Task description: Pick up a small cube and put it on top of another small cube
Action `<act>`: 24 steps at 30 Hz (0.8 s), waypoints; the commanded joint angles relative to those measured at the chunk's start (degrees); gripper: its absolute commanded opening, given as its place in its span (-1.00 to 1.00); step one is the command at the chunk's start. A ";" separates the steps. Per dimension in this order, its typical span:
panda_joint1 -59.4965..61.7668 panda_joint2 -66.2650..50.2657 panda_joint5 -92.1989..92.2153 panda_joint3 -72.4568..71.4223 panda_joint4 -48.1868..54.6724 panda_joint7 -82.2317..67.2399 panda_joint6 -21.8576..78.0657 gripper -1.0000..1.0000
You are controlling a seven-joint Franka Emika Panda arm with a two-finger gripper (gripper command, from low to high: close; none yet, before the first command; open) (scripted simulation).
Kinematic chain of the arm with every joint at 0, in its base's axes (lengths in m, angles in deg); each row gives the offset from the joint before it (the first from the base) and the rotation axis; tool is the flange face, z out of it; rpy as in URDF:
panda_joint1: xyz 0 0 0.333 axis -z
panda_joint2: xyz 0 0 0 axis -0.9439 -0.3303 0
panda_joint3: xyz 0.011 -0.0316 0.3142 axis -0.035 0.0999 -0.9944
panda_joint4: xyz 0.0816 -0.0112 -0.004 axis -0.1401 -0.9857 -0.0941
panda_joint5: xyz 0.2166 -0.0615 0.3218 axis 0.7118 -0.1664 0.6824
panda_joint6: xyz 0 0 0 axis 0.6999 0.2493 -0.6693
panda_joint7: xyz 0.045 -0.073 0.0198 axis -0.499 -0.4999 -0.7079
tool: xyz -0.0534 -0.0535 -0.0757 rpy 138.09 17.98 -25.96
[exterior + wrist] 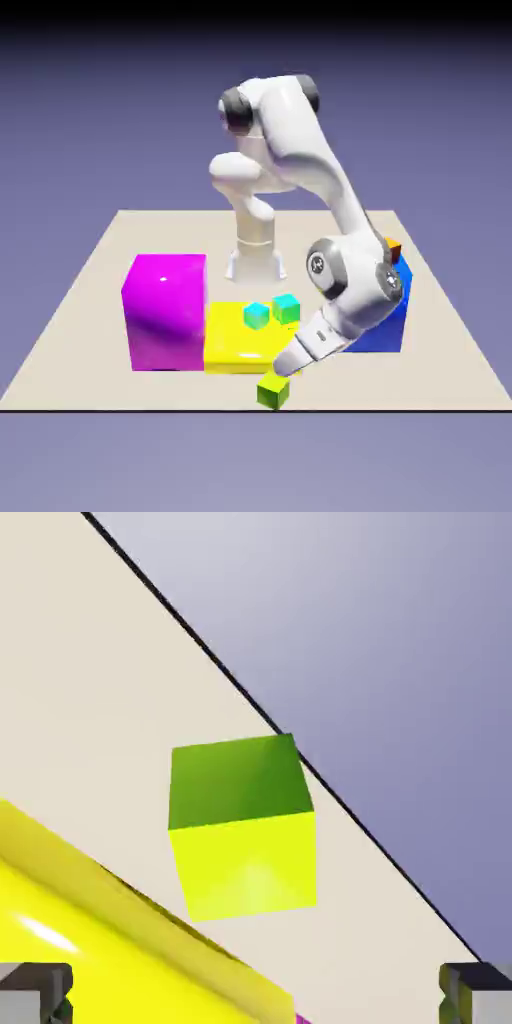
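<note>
Pincer (256,994) open nr lime cube (243,827) (nothing btwn tips yet).Pincer (256,994) wide open nr lime cube (243,827) (cube's by tbl (75,340) edge).

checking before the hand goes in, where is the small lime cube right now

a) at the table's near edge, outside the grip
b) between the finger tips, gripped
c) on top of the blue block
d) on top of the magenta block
a: the lime cube sits by the table's edge, ahead of the hand's wide-open finger tips, with neither touching it
</note>
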 commanded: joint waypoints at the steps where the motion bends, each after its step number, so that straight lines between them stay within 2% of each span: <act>1: -0.02 -2.08 -1.09 -0.53 1.78 -0.43 2.24 0.00; 5: -0.06 -7.68 -4.04 -1.95 6.58 -1.57 8.28 0.00; 8: 2.25 -9.72 -6.77 -0.22 1.21 0.82 1.23 0.00; 9: 2.25 -9.72 -6.77 -0.22 1.21 0.82 1.23 -1.00; 13: -0.20 -7.33 -3.95 -2.25 6.42 -1.65 8.47 -1.00; 24: -9.35 15.51 2.34 -21.66 -2.93 -6.92 21.33 -1.00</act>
